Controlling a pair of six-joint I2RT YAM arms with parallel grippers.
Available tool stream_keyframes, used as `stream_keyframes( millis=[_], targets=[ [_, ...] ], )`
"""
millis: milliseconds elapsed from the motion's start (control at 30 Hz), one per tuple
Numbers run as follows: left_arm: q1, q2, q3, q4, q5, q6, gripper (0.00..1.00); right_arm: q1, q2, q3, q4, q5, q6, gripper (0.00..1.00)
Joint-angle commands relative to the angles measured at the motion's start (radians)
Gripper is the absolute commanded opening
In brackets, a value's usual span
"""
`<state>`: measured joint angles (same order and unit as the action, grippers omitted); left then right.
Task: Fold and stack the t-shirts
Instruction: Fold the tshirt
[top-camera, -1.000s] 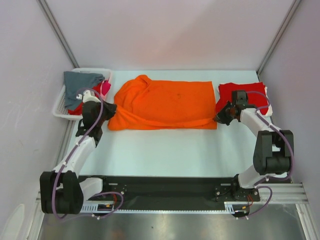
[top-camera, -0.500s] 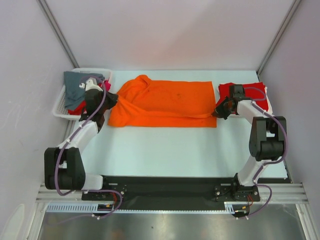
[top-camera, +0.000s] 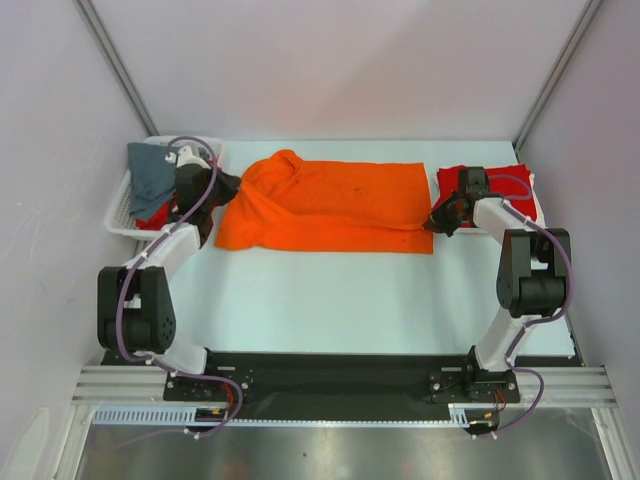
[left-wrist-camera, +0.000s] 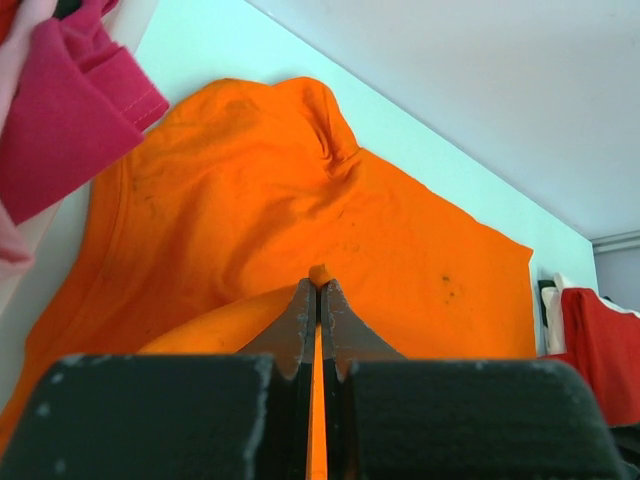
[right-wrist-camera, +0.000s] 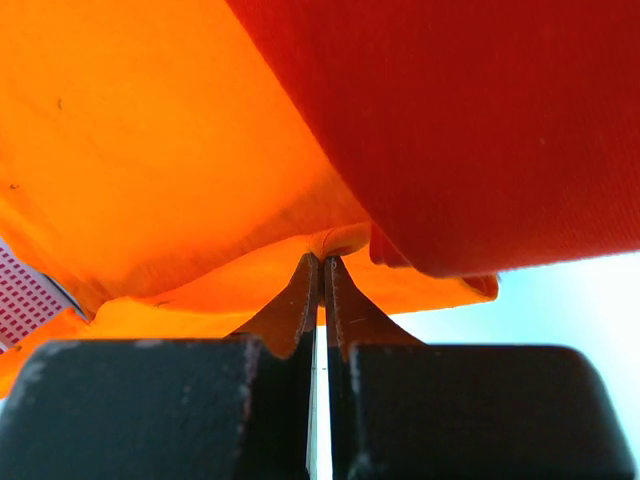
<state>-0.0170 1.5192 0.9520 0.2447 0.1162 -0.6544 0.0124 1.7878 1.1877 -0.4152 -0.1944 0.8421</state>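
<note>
Your reference is the orange t-shirt (top-camera: 330, 205). It lies spread on the pale table (top-camera: 330, 300) with its long side running left to right and its left end bunched into folds.

The left gripper (top-camera: 228, 188) sits at that bunched left end. Its fingers (left-wrist-camera: 300, 320) are pressed together with a thin ridge of orange cloth pinched between them. The right gripper (top-camera: 436, 220) is at the shirt's near right corner, and its fingers (right-wrist-camera: 300, 300) are likewise closed on a fold of the orange hem.

Watch what crowds each end. Just right of the orange shirt a red t-shirt (top-camera: 452, 180) touches its edge. In the right wrist view the red cloth overhangs the orange hem directly above the pinch. Just left of the orange shirt stands a white mesh basket (top-camera: 118, 215) holding a grey t-shirt (top-camera: 150, 175). A pink t-shirt (left-wrist-camera: 60, 110) spills over the basket's side close to the orange collar end.

A few small dark specks mark the orange cloth.
</note>
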Motion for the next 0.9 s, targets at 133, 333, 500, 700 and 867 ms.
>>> stream_keyframes(
  millis=[133, 333, 500, 700, 867],
  targets=[
    [0.003, 0.082, 0.106, 0.068, 0.049, 0.030, 0.01, -0.005, 0.018, 0.039, 0.036, 0.030, 0.046, 0.00],
    [-0.003, 0.170, 0.169, 0.073, 0.071, 0.044, 0.01, -0.005, 0.024, 0.041, 0.047, 0.047, 0.058, 0.00],
    [-0.011, 0.223, 0.221, 0.062, 0.068, 0.053, 0.01, -0.005, 0.030, 0.055, 0.042, 0.059, 0.057, 0.00],
    [-0.020, 0.285, 0.286, 0.048, 0.065, 0.058, 0.00, -0.005, 0.042, 0.072, 0.035, 0.081, 0.058, 0.00],
    [-0.031, 0.315, 0.324, 0.039, 0.062, 0.058, 0.01, 0.001, 0.048, 0.079, 0.036, 0.116, 0.058, 0.00]
  ],
)
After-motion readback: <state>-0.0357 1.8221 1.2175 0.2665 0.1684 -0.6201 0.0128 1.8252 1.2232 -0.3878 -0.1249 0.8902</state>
